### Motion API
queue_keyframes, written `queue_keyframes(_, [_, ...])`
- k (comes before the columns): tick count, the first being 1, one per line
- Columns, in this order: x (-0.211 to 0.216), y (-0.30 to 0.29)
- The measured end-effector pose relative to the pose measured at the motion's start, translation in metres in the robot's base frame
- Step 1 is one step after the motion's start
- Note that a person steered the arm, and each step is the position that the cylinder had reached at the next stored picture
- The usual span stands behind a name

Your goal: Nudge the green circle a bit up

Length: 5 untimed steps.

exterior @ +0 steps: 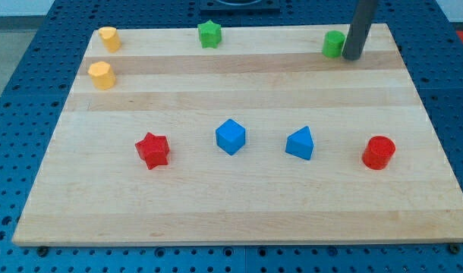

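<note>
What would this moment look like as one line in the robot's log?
task: nudge green circle up | my tip: touching its right side | block: near board's top edge | status: nudge unconfirmed

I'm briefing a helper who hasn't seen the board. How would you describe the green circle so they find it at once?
Start at the wooden board and go to its corner at the view's top right. The green circle stands there, right beside my tip, on its left in the view. The only other green block, a green star, is pointed and sits near the top edge's middle.
</note>
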State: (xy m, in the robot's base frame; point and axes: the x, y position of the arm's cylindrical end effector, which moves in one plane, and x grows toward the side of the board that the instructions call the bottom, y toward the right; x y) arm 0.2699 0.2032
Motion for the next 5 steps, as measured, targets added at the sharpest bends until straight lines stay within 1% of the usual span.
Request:
queue_keyframes(1, [-0.031,0.006])
queue_keyframes(2, [-0.016,0.009])
queue_keyframes(3, [0.017,0.006])
queue_keyframes(4, [0.025,-0.012])
queue_keyframes(5, [-0.003,-0.003])
